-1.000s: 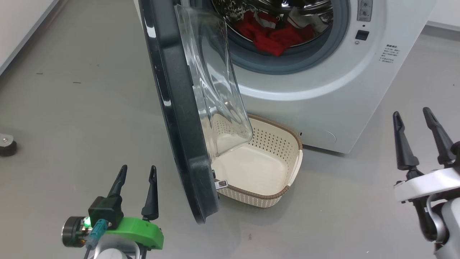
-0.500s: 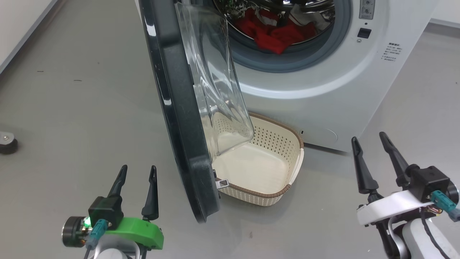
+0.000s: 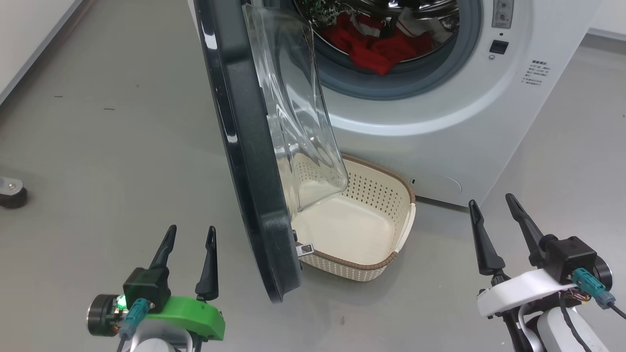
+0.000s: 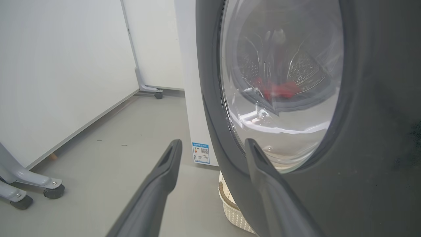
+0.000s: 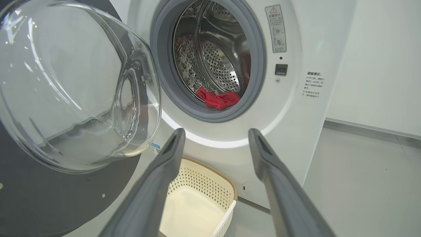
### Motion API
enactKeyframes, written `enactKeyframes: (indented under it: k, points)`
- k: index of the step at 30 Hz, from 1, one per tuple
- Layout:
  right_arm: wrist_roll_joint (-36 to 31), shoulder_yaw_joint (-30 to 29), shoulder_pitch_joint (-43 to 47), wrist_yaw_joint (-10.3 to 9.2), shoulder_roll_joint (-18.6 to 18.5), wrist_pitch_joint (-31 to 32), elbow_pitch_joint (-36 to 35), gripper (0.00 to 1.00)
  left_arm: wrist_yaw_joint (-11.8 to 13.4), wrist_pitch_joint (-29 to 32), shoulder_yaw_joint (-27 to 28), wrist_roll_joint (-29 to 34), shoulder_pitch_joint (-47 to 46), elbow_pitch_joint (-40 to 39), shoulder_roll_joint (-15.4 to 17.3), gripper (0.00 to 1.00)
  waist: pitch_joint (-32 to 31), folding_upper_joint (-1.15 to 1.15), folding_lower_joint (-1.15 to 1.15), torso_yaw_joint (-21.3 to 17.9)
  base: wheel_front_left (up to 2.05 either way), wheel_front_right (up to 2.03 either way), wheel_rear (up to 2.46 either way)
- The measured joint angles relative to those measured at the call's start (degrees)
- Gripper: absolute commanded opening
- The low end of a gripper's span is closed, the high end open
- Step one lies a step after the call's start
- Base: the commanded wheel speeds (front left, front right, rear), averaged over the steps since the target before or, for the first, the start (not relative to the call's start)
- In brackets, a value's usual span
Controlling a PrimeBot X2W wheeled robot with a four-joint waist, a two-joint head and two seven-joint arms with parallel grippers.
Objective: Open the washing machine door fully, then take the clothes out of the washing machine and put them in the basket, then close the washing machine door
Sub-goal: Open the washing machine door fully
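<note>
1. The washer (image 3: 440,127) is standing w/ its round hole showing. An arm going in could be bumping the grey ring around that hole, b/c the hole is not very wide.
2. The door (image 3: 244,146) is sticking straight out, not swung all the way back. Its glass bump is hanging over the L part of the basket. It could be getting in the way, & an arm could be knocking it.
3. The basket (image 3: 386,259) is sitting empty on the floor (image 3: 98,146), right at the washer's foot and partly under the door. Clothes could be missing it & landing on the floor, b/c the door is covering part of it.
4. The clothes (image 3: 376,49) are lying red and bunched at the bottom of the drum. They are soft, so a thin pinch could be losing them, or they could be snagging on the ring.
5. The L gripper (image 3: 191,228) is spreading its fingers wide & holding nothing. It is hanging near the door's outer side, w/ a gap between.
6. The R gripper (image 3: 490,198) is spreading wide too, holding nothing. It is hanging over the floor, R of the basket, pointing at the washer.
</note>
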Motion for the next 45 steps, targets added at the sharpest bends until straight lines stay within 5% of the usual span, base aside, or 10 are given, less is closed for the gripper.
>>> enactKeyframes:
  k: [19, 20, 21, 22, 23, 45]
  points:
    - [-2.00, -2.52, 0.01, 1.63, 2.19, 0.00, 2.07, 1.00, 0.00, 0.00, -0.45, -0.34, 0.19, 0.09, 0.00, 1.00, -0.37, 0.00, 0.00, 0.83, 0.00, 0.00, 0.00]
    - [-2.27, -2.66, 0.01, 1.66, 2.26, 0.00, 2.10, 1.00, 0.00, 0.00, -0.46, -0.34, 0.19, 0.10, 0.00, 0.91, -0.37, 0.00, 0.00, 0.87, 0.00, 0.00, 0.00]
    - [-2.42, -2.80, 0.01, 1.87, 2.32, 0.00, 2.14, 1.00, 0.00, 0.00, -0.47, -0.34, 0.20, 0.13, 0.00, 0.48, -0.36, 0.00, 0.00, 0.91, 0.00, 0.00, 0.00]
    - [-2.42, -2.93, 0.01, 2.05, 2.38, 0.00, 2.20, 1.00, 0.00, 0.00, -0.49, -0.34, 0.21, 0.18, 0.00, 0.35, -0.35, 0.00, 0.00, 0.95, 0.00, 0.00, 0.00]
    - [-2.44, -3.04, 0.01, 2.16, 2.47, 0.00, 2.25, 1.00, 0.00, 0.00, -0.52, -0.34, 0.23, 0.22, 0.00, 0.01, -0.34, 0.00, 0.00, 0.99, 0.00, 0.00, 0.00]
    - [-4.99, -5.84, 0.01, 3.57, 3.66, 0.00, 2.94, 1.00, 0.08, 0.00, 2.87, -1.85, 0.68, -6.57, 0.02, 0.00, -0.16, 0.00, 0.00, 2.17, 0.00, 0.00, 0.00]
